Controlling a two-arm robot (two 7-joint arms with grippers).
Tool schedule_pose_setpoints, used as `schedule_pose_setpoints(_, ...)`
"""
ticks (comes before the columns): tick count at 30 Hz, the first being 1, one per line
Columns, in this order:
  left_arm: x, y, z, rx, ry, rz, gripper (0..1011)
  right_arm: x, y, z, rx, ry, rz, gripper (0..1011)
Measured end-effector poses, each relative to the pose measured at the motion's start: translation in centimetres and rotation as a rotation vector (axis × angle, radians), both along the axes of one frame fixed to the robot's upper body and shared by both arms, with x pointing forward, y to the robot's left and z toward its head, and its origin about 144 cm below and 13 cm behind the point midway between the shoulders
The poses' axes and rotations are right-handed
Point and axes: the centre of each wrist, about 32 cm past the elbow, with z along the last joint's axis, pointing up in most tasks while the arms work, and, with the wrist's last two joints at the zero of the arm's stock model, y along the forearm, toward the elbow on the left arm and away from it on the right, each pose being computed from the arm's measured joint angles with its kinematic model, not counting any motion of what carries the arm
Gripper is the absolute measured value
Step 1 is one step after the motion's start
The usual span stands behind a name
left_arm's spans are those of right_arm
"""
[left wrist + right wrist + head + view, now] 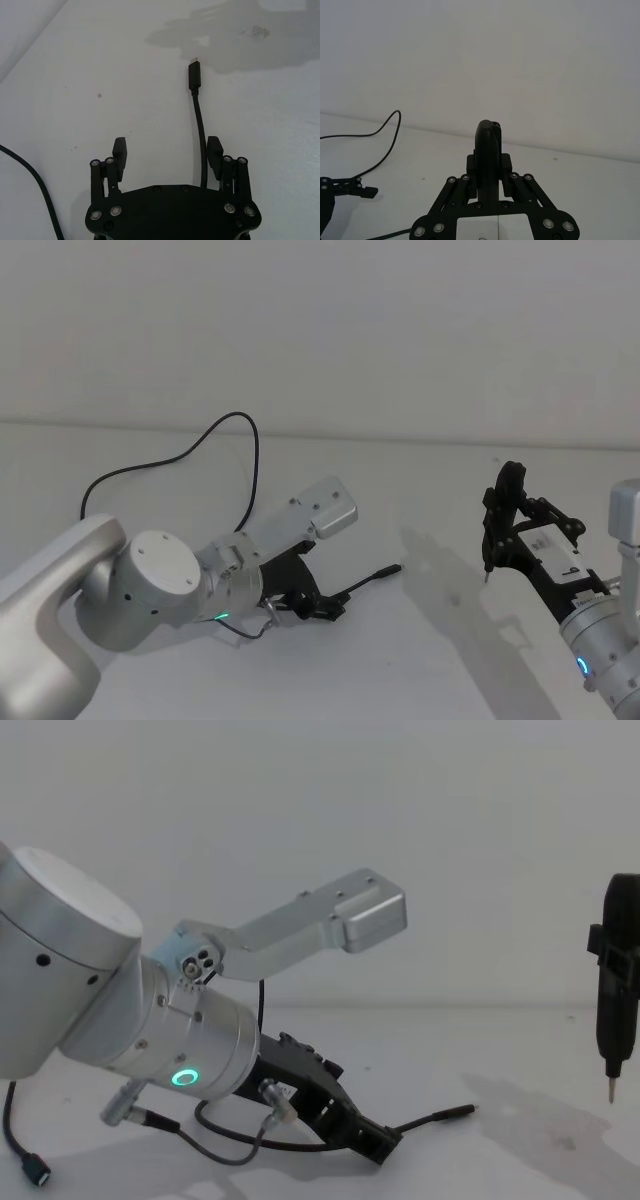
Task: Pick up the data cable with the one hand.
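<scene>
The data cable is thin and black and lies on the white table, ending in a slim plug with a small metal tip. My left gripper sits low over it, open. The cable runs between its fingers, close beside one finger. In the head view the left gripper is at centre bottom, with the plug just beyond it and the cable's loop behind. The chest view shows the left gripper near the table and the plug ahead of it.
My right gripper hangs raised at the right, shut on a black pen-like tool with a thin metal tip. Another wire end with a connector lies at the near left. A pale wall stands behind the table.
</scene>
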Motion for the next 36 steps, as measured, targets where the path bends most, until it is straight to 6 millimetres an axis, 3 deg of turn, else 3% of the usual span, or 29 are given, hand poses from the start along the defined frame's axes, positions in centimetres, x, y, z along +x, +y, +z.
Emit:
schedule_pose_setpoints(12, 0.11, -0.25, -0.31, 0.006, -0.004, 0.008, 703, 0.00, 0.00, 0.00, 0.000, 0.000, 0.000, 268)
schedule_pose_setpoints(15, 0.12, -0.27, -0.38, 0.008, -0.005, 0.010, 568, 0.00, 0.00, 0.00, 0.000, 0.000, 0.000, 268)
schedule_pose_setpoints(30, 0.18, -0.22, -0.52, 0.015, -0.007, 0.016, 118, 0.00, 0.00, 0.00, 0.000, 0.000, 0.000, 268)
schedule_pose_setpoints(33, 0.19, -0.23, -0.52, 0.015, -0.007, 0.017, 41, 0.00, 0.00, 0.00, 0.000, 0.000, 0.000, 268)
schedule_pose_setpoints(36, 0.19, -0.24, -0.53, 0.015, -0.007, 0.017, 35, 0.00, 0.00, 0.00, 0.000, 0.000, 0.000, 268)
